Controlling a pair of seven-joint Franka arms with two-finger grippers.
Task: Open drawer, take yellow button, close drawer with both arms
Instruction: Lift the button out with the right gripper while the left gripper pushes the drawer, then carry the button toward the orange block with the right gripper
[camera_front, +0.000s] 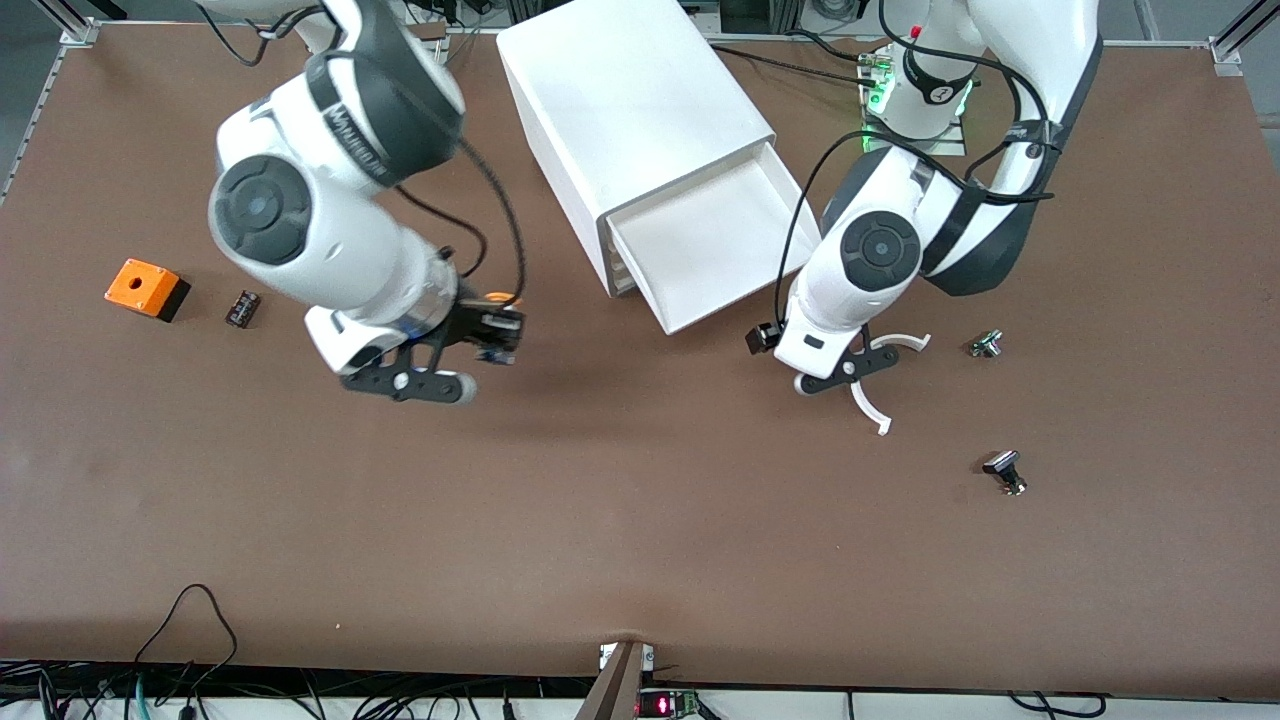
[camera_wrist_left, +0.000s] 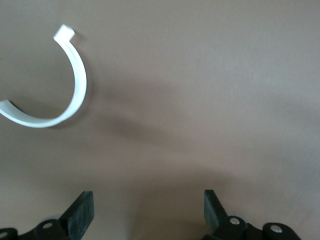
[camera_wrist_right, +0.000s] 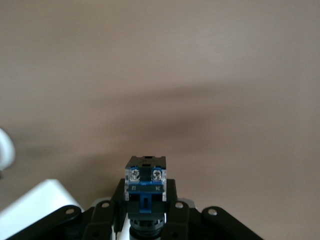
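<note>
The white cabinet (camera_front: 640, 110) stands at the back middle of the table with its drawer (camera_front: 705, 245) pulled out; the part of the drawer that shows holds nothing. My right gripper (camera_front: 488, 335) is up over the bare table, toward the right arm's end from the drawer. It is shut on the button (camera_front: 497, 318), whose orange cap shows. In the right wrist view the button's blue-black body (camera_wrist_right: 145, 182) sits between the fingers of the gripper (camera_wrist_right: 145, 212). My left gripper (camera_front: 848, 372) is open and empty, well up over the table beside the drawer's front corner; it also shows in the left wrist view (camera_wrist_left: 148, 210).
A white curved strip (camera_front: 868, 405) lies on the table partly under the left gripper and shows in the left wrist view (camera_wrist_left: 75, 90). A small silver part (camera_front: 985, 345) and a black-and-silver flat-headed part (camera_front: 1003, 470) lie toward the left arm's end. An orange box (camera_front: 145, 288) and a small black part (camera_front: 242, 307) lie toward the right arm's end.
</note>
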